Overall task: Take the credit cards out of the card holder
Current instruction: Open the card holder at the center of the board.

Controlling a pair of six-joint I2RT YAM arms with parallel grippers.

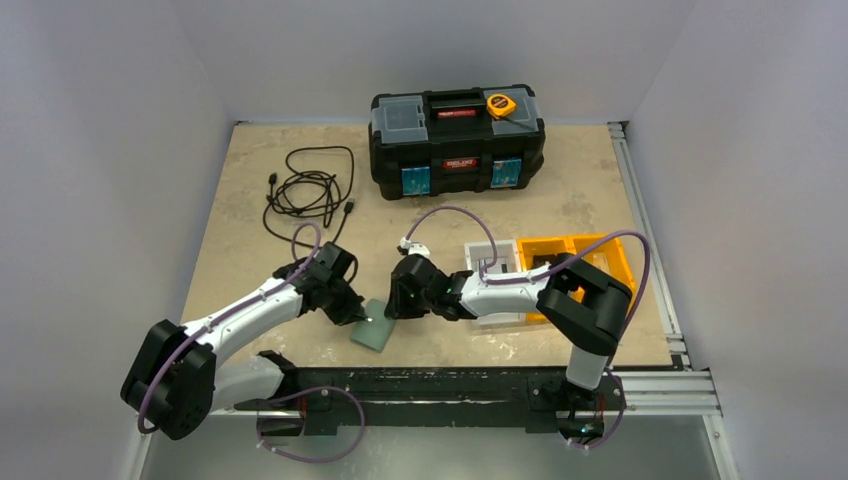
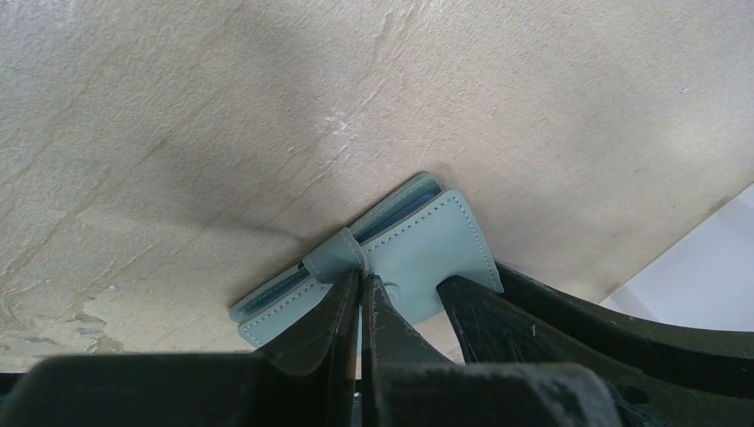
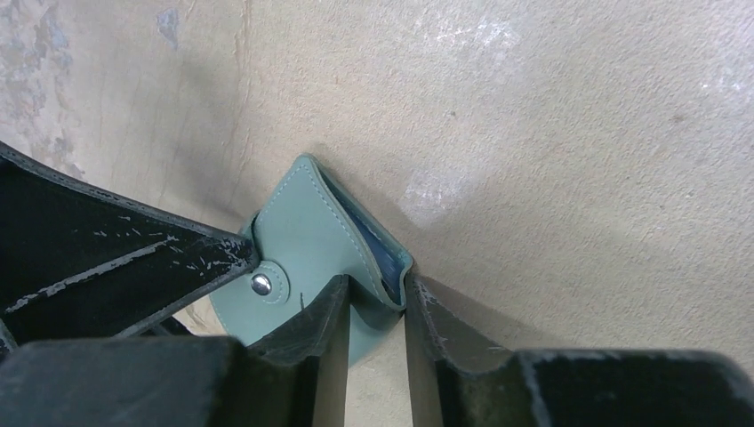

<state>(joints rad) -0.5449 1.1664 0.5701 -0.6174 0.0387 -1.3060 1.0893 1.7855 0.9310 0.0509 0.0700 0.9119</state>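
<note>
Both hands pinch the flat teal-green bifold card holder on the beige surface: left hand its tab, right hand a cover edge, and it looks light, soft, likely floppy, so grip edges

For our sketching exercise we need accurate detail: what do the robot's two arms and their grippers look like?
The left arm and right arm have white shells between chunky black joints. A purple cable loops along each. Each ends in two flat black fingers, wedge-shaped and scuffed with pale scratches.
</note>
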